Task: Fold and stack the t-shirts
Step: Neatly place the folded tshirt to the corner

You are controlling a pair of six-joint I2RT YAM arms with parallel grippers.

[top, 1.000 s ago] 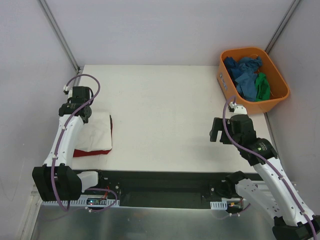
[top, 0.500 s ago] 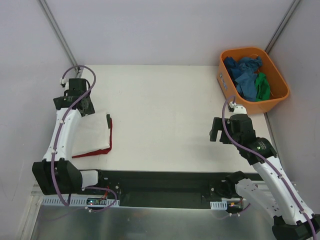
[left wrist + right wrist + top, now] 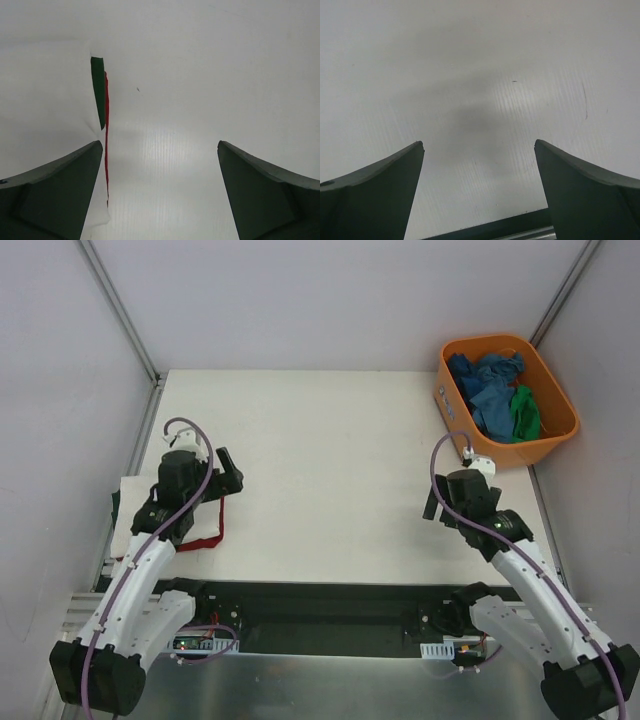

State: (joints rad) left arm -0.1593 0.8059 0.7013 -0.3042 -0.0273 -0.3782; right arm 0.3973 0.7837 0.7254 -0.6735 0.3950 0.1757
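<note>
A folded white t-shirt (image 3: 132,508) lies on a dark red t-shirt (image 3: 203,543) at the table's left edge, with my left arm partly covering both. In the left wrist view the white shirt (image 3: 45,100) shows a dark green strip (image 3: 98,90) and the dark red shirt's thin edge (image 3: 106,135). My left gripper (image 3: 230,475) (image 3: 160,150) stands open over bare table just right of the stack, holding nothing. My right gripper (image 3: 432,502) (image 3: 479,145) is open and empty above the table's right side. More t-shirts, blue (image 3: 488,388) and green (image 3: 524,412), lie crumpled in the tub.
The orange tub (image 3: 447,400) stands at the back right corner. Grey walls close in the table on the left, back and right. A dark rail (image 3: 485,230) runs along the table's near edge under my right gripper.
My left gripper has opened and let go of the white shirt. It swung from the stack's far left corner to the right. The right arm shifted only slightly.
</note>
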